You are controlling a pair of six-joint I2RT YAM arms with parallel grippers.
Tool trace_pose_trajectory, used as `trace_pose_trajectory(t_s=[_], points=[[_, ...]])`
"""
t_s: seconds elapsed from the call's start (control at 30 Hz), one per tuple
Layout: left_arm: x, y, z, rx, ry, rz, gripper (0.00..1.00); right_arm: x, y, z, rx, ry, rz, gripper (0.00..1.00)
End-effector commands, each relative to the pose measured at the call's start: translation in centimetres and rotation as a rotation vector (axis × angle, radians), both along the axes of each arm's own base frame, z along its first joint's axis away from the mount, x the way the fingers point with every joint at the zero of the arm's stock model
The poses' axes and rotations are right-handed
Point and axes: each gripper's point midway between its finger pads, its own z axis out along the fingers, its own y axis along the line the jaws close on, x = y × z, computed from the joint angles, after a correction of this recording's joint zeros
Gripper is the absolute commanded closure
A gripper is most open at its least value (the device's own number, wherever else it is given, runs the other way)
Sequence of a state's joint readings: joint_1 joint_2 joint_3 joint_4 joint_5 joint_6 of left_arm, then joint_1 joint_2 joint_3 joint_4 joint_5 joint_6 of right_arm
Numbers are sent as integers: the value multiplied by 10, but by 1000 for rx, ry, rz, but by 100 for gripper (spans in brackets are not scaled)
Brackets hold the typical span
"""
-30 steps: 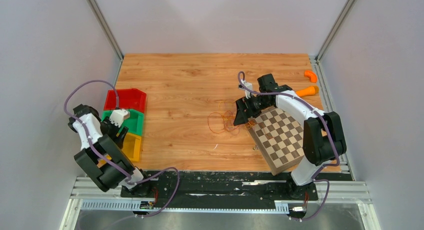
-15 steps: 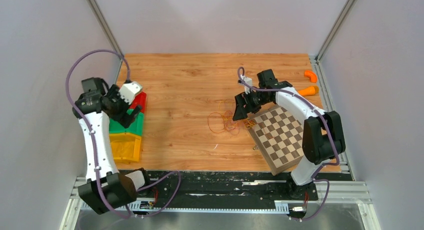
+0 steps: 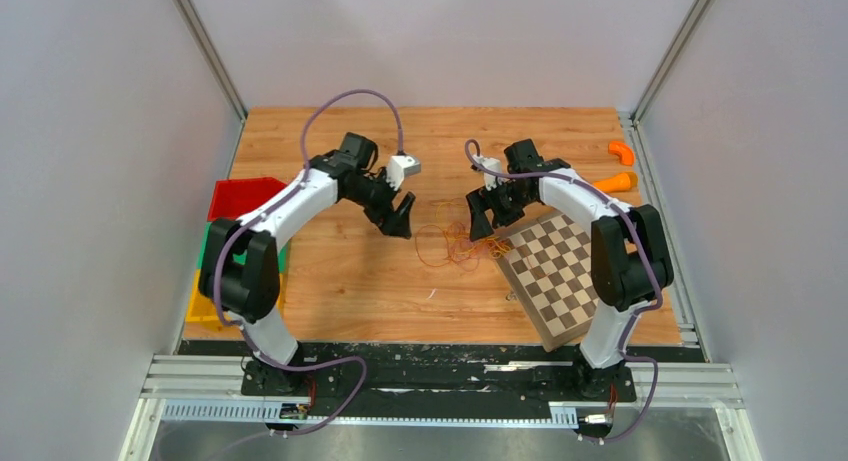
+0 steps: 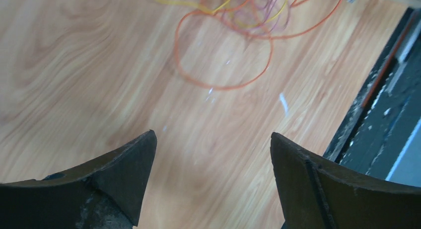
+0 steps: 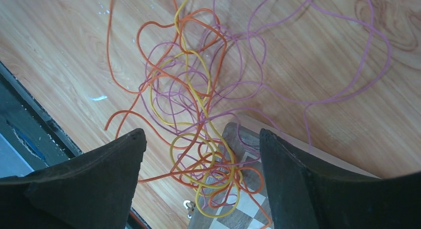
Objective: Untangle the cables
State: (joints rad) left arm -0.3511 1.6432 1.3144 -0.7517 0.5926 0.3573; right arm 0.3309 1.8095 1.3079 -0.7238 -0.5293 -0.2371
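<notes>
From my remote station: the cables point(image 3: 455, 243), thin strands of orange, yellow and pale purple, lie knotted in one loose heap near the middle of the tabletop point(image 3: 340, 281), a little toward 3 o'clock in the top view. One end of the heap spills onto the near corner of the chessboard point(image 3: 560, 271), which sits at 4 o'clock. The left arm point(image 3: 300, 196) reaches in from 9 o'clock; its jaws stand wide with nothing between them, above bare wood, and the strands lie just beyond their tips at 12 o'clock in the left wrist view. The right arm point(image 3: 575, 193) leans in from 3 o'clock; its jaws are also spread wide and hold nothing, poised directly over the thickest part of the tangle. Whether either touches a strand I cannot tell. Red, green and yellow bins point(image 3: 245, 196) line the 9 o'clock edge; two orange pieces point(image 3: 615, 183) rest at 2 o'clock.
</notes>
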Motion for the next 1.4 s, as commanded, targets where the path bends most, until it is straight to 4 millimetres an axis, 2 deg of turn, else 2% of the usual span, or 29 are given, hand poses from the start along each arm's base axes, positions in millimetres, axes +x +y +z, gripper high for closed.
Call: trace_pose_trajectory(t_s=[0.0,0.1,0.13,0.23,0.37,0.43,0.5,0.57,0.6,0.67,0.7,0.73,0.77,0.8,0.83,0.87,0.9,0.93,0.97,1.0,1.1,1.13,1.17,1.2,1.23,1.27,1.3,1.33,1.37], points=[[21,-68,20,-251,21,-24,13,0,-6,-14,-32,8,15,21],[30,-84,6,-315,53,14,21,-5,-1,-19,-3,46,25,29],[39,-84,-5,-296,40,41,25,-6,0,-18,3,50,26,30],[51,-82,-29,-234,68,81,29,-5,0,-12,23,38,25,30],[51,-77,-70,-152,139,87,33,-2,1,-6,43,33,24,30],[47,-76,-86,-124,190,88,38,-1,4,-8,56,44,26,30],[43,-77,-97,-119,246,99,44,0,7,-9,72,59,25,30],[36,-79,-102,-127,290,105,57,2,11,-12,87,71,25,30],[32,-79,-102,-129,302,103,61,4,12,-15,89,74,23,30],[25,-77,-98,-130,313,89,74,8,14,-18,92,72,23,30],[19,-75,-88,-126,319,82,86,10,15,-20,96,70,22,30],[17,-73,-82,-125,307,67,92,11,16,-22,100,74,19,30],[13,-70,-63,-125,294,62,99,11,17,-24,104,75,18,31],[13,-67,-52,-129,276,58,100,12,18,-27,108,76,16,32],[11,-63,-25,-146,239,57,100,12,20,-31,109,74,15,33],[13,-58,-8,-162,213,71,100,12,22,-36,104,66,16,35],[12,-54,23,-190,153,77,100,11,24,-42,91,64,20,38],[16,-46,40,-211,130,115,100,11,23,-48,77,62,18,41],[15,-39,70,-241,65,137,100,10,25,-52,67,62,24,42],[17,-26,98,-275,23,192,100,9,25,-56,56,62,27,44],[21,-1,159,-343,-56,291,100,8,27,-62,34,52,42,53],[20,9,186,-376,-89,314,100,9,27,-64,21,41,46,55],[23,18,198,-391,-105,346,100,8,27,-66,12,34,51,57],[20,23,224,-418,-157,347,100,9,27,-67,4,29,53,58],[23,34,237,-435,-179,380,100,9,27,-69,-5,25,57,59],[21,40,265,-467,-245,382,100,8,25,-70,-13,23,57,59],[26,53,279,-487,-274,424,100,8,24,-72,-21,20,59,59],[24,59,309,-523,-349,420,100,7,22,-73,-29,15,61,60],[28,76,324,-546,-378,470,100,6,20,-75,-36,15,63,60]])
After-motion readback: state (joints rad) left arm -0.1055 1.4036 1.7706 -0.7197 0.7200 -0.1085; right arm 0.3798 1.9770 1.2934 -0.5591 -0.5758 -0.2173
